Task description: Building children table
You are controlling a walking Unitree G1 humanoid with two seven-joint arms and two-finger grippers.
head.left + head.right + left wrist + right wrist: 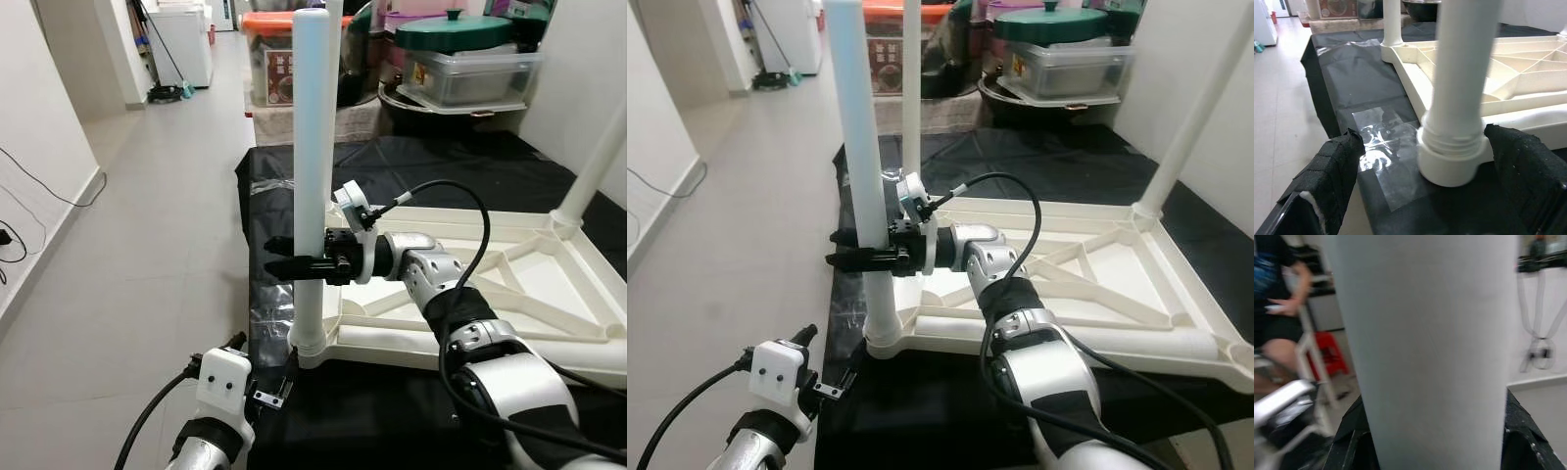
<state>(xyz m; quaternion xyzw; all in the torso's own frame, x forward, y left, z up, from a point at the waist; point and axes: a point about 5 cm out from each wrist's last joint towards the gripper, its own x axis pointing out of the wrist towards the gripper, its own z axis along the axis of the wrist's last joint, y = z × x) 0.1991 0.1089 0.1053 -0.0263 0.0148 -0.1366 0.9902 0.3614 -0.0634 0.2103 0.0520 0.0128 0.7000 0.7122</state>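
Observation:
A cream children's table (509,284) lies upside down on a black-covered surface. A white table leg (312,147) stands upright in the socket (1449,156) at the table's near-left corner. My right gripper (284,257) is shut on this leg at about mid height, and the leg (1425,347) runs between its black fingers. My left gripper (263,370) is low by the base. It is open, with its fingers (1332,171) short of the socket and apart from it.
Two more legs stand at the far-left corner (911,88) and far-right corner (593,166). Behind are stacked bins and a green-lidded container (460,49). Tiled floor (147,225) lies to the left. A person (1283,318) is in the right wrist view's background.

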